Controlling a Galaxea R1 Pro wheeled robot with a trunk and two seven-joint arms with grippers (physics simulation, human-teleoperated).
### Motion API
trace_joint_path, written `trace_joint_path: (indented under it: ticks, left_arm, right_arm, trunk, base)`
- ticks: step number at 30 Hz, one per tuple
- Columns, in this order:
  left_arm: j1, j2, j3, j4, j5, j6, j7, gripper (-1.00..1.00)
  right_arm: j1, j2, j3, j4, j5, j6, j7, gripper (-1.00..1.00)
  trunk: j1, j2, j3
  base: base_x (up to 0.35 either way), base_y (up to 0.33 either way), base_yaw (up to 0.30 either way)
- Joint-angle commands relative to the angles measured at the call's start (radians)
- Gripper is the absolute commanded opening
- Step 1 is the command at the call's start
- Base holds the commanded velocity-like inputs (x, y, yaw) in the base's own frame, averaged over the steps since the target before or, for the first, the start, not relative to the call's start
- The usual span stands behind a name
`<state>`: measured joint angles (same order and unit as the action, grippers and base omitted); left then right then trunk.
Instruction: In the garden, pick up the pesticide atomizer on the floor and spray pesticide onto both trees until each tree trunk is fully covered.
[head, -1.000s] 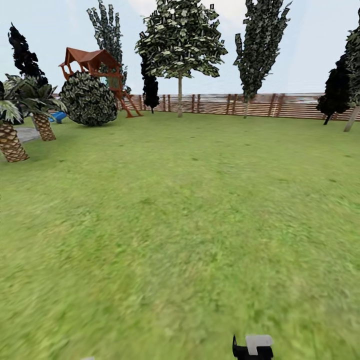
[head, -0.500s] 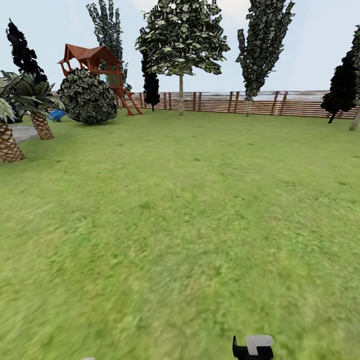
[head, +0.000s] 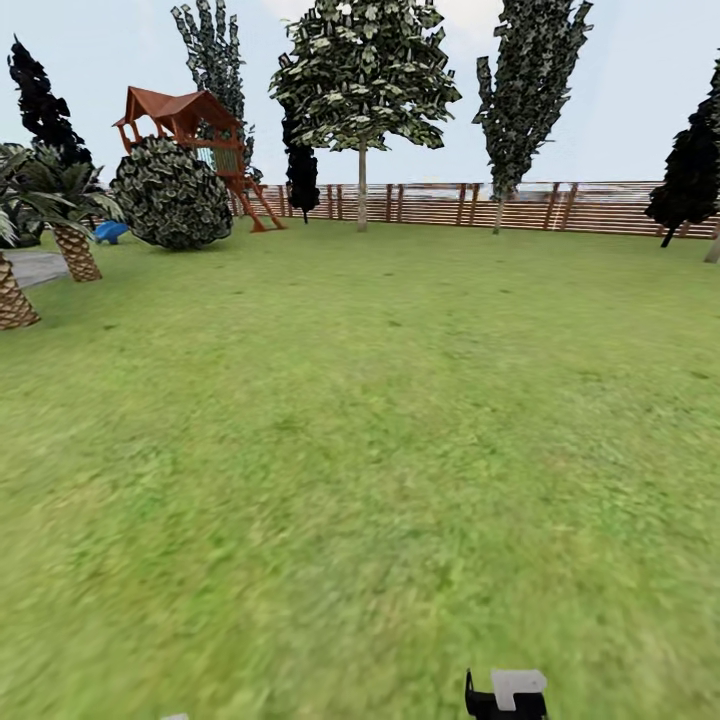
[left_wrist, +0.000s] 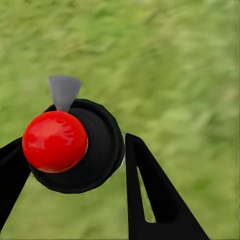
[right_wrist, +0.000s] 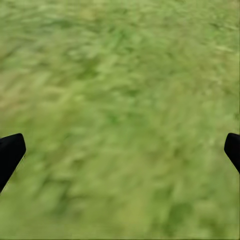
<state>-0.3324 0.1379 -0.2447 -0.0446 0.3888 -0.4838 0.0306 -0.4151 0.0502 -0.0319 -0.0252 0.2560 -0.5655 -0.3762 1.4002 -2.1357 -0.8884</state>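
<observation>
The pesticide atomizer (left_wrist: 75, 147) sits between the two black fingers of the left gripper (left_wrist: 70, 165), clenched there: seen from above, its red round top lies against one finger and the dark round body touches the other, with a small grey cone sticking out past the rim. Whether any liquid is inside cannot be told. Below it is blurred green grass.

The right gripper (right_wrist: 120, 150) is released, its two black fingertips (right_wrist: 10, 152) spread wide, with bare lawn between them.

From the head camera, the floor (head: 360, 450) is open grass running far ahead with nothing in the way. At the near edge a black-and-white part of the robot (head: 505, 693) pokes in. The wooden fence (head: 500, 208) closes the far side. In front of it stand a leafy tree with a thin pale trunk (head: 362, 90), a tall narrow tree (head: 525, 90) to its right and a black cypress (head: 690, 165) at far right. At far left are a red-roofed play tower (head: 185, 125), a round bush (head: 172, 195) and two scaly palms (head: 65, 215) beside a grey paved patch (head: 30, 265)
</observation>
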Motion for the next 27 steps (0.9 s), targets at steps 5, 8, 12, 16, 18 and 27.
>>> trace_joint_path:
  ticks: [5, 8, 12, 16, 18, 27]
  left_arm:
    - [0.0, 0.0, -0.008, 0.0, 0.005, -0.002, 0.003, -1.0]
    - [0.0, 0.0, -0.008, 0.0, 0.004, -0.002, 0.003, -1.0]
    - [0.0, 0.0, -0.008, 0.0, 0.004, -0.002, 0.003, -1.0]
    - [0.0, 0.0, -0.008, 0.0, 0.004, -0.002, 0.003, -1.0]
    - [0.0, -0.001, -0.008, 0.0, 0.004, -0.002, 0.002, -1.0]
    - [0.0, -0.003, -0.008, 0.0, 0.004, -0.006, 0.002, -1.0]
  right_arm:
    - [-0.001, 0.0, -0.004, 0.001, 0.01, -0.001, -0.007, 1.0]
    - [-0.001, -0.001, -0.004, 0.001, 0.01, -0.001, -0.007, 1.0]
    - [-0.001, -0.001, -0.004, 0.002, 0.011, -0.001, -0.007, 1.0]
    - [0.001, -0.001, -0.004, 0.002, 0.01, -0.001, -0.007, 1.0]
    - [0.001, -0.001, -0.004, 0.002, 0.01, -0.001, -0.007, 1.0]
    - [0.002, -0.001, -0.004, 0.002, 0.01, -0.001, -0.007, 1.0]
  trunk:
    - [0.0, 0.0, -0.001]
    - [0.0, 0.0, -0.001]
    - [0.0, 0.0, -0.001]
    - [0.0, 0.0, -0.001]
    - [0.0, 0.0, -0.001]
    - [0.0, 0.0, -0.001]
  base:
    - [0.337, 0.0, 0.0]
    - [0.337, 0.0, 0.0]
    - [0.337, 0.0, 0.0]
    - [0.337, 0.0, 0.0]
    - [0.337, 0.0, 0.0]
    - [0.337, 0.0, 0.0]
